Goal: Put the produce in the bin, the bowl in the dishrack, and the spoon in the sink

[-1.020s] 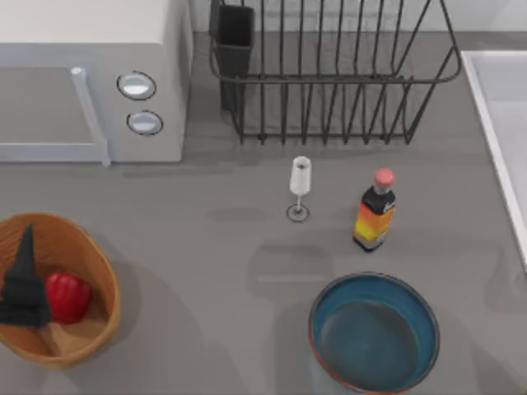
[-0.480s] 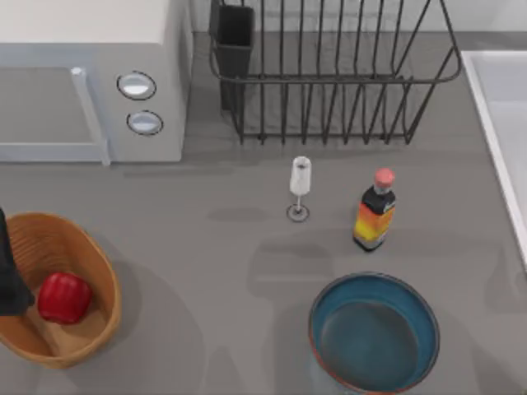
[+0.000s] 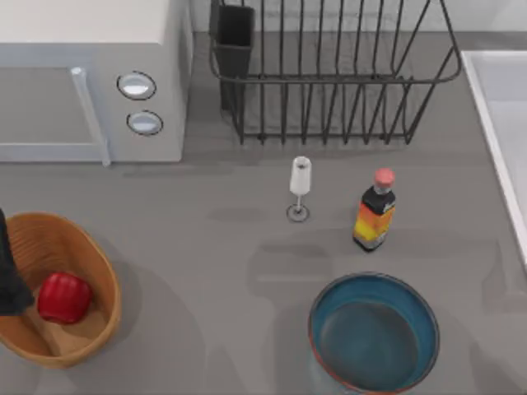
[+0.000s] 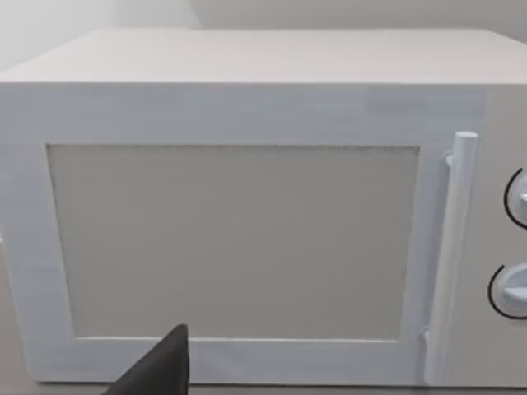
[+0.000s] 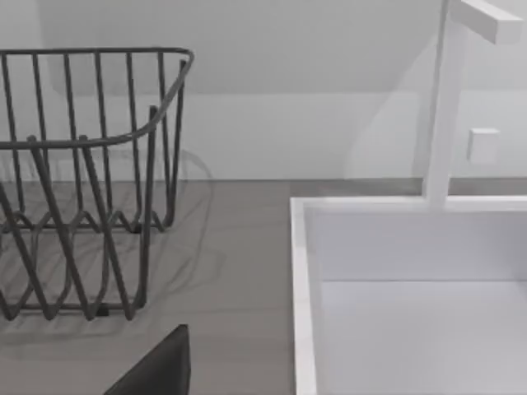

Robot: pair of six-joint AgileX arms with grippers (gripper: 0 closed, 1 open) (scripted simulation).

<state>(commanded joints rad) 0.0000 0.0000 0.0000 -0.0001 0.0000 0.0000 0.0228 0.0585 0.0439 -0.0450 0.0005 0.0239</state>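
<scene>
One bowl (image 3: pixel 374 332), one bin (image 3: pixel 58 288), one produce (image 3: pixel 63 297), one bottle (image 3: pixel 375 211), one microwave (image 3: pixel 90 78)

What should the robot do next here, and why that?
Probably go for the bowl. The red produce already lies in the bin, while the bowl sits on the table in front of the dishrack. The left gripper is at the bin's edge, so it may need to pull clear.

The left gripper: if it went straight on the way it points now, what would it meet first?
Most likely the microwave door: the left wrist view looks squarely at it, nothing standing between, though depth is unclear.
</scene>
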